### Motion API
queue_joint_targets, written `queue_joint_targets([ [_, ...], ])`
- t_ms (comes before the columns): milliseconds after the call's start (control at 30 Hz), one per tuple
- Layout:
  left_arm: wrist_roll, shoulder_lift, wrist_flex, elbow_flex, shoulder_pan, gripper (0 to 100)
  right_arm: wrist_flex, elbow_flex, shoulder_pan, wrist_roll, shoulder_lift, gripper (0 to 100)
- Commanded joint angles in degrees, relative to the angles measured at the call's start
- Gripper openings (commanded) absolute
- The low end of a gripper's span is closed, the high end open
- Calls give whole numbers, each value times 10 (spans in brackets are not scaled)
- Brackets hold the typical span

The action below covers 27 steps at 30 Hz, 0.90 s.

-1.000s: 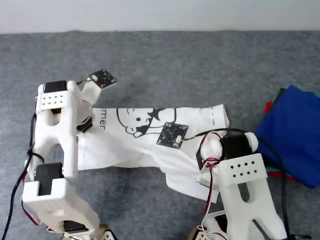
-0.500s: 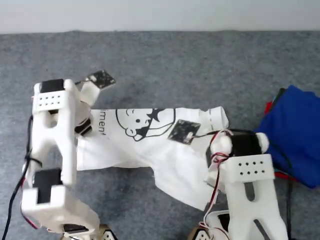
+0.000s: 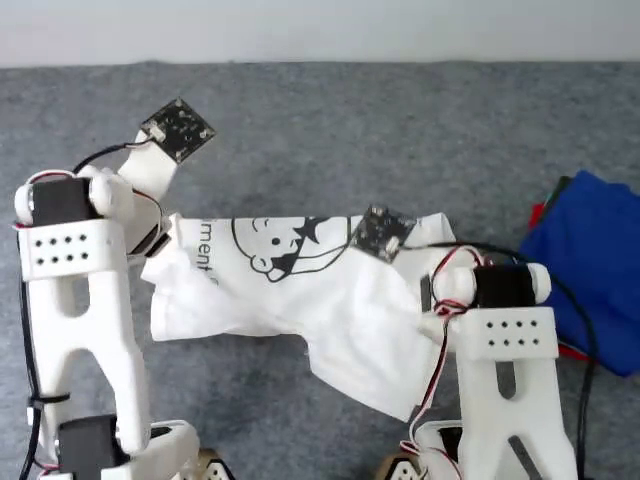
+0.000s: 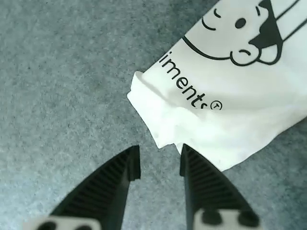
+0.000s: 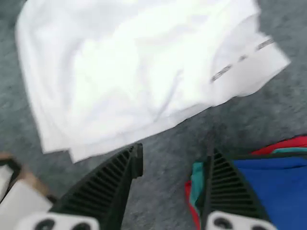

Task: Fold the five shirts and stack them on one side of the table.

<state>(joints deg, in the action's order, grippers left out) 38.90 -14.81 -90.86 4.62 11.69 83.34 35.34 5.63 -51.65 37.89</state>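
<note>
Both jaws are hanging released and empty: left gripper [image 4: 159,152] over the 9 o'clock corner of the shirt [image 3: 300,290], right gripper [image 5: 173,153] over its 3 o'clock edge, probably lining up a fold.

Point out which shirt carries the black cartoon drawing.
The white shirt, lying loose in the middle of the table with its drawing and lettering facing up. The blue shirt off to one side shows only plain cloth.
</note>
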Motion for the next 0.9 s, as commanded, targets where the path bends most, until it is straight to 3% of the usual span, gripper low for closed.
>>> queue_joint_targets([
  [0,-39,-24,15,-15,-7,105,-82,-15,-6,36,-66,124],
  [133,-75,6,25,15,-45,11,-171,-16,-2,82,-167,98],
  [333,-149,79,156,90,-74,14,-245,-16,-3,99,-267,96],
  [433,-153,139,192,93,-78,14,-256,-22,-6,99,-294,96],
  [733,-149,324,191,61,-81,14,-249,-89,-7,100,-357,96],
  [867,-135,331,132,42,-81,14,-249,-98,-7,100,-369,96],
])
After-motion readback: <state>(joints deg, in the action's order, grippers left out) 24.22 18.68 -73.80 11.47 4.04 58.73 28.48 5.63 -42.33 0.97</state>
